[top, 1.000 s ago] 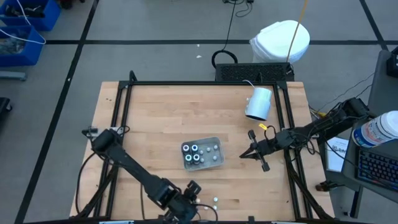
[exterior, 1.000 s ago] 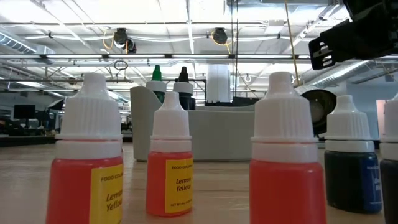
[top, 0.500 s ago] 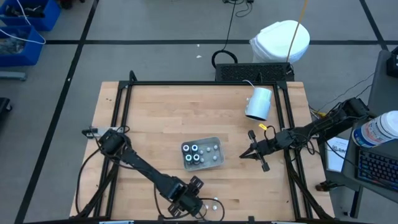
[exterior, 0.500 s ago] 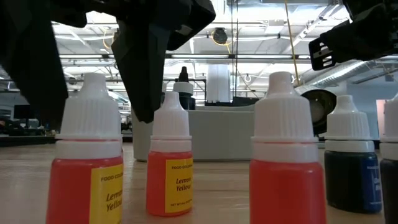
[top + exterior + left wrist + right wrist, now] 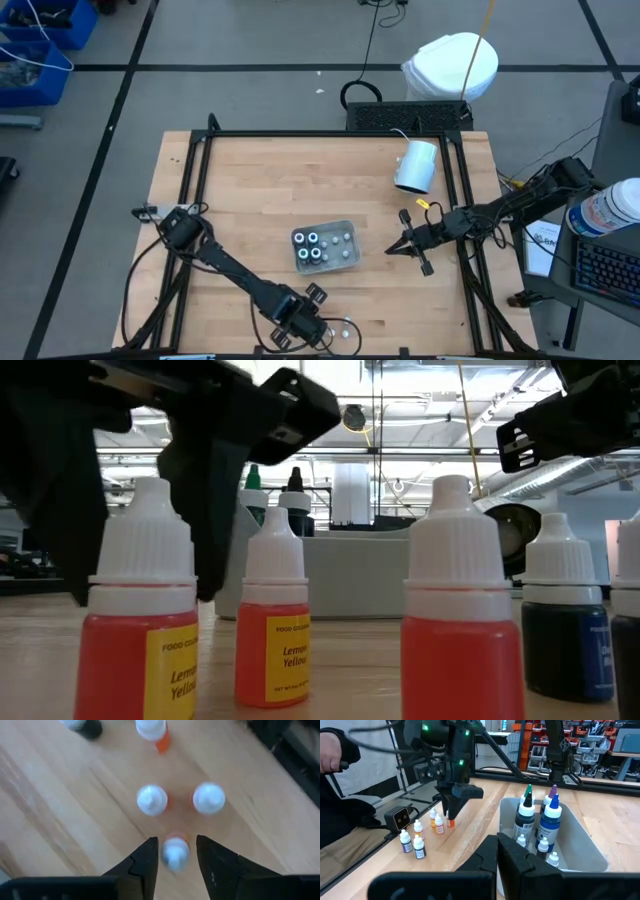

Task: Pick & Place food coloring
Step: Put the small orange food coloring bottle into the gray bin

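High view: left gripper (image 5: 300, 322) at table's near edge over small food coloring bottles (image 5: 345, 324); right gripper (image 5: 392, 249) hangs right of the grey bin (image 5: 345, 260), fingers together, empty.

Low view: orange bottles close up, dark fingers (image 5: 210, 510) straddling one.

Left wrist view: fingers apart around an orange bottle (image 5: 174, 852), not clamped.

Right wrist view: taller bottles (image 5: 538, 817) stand in bin.
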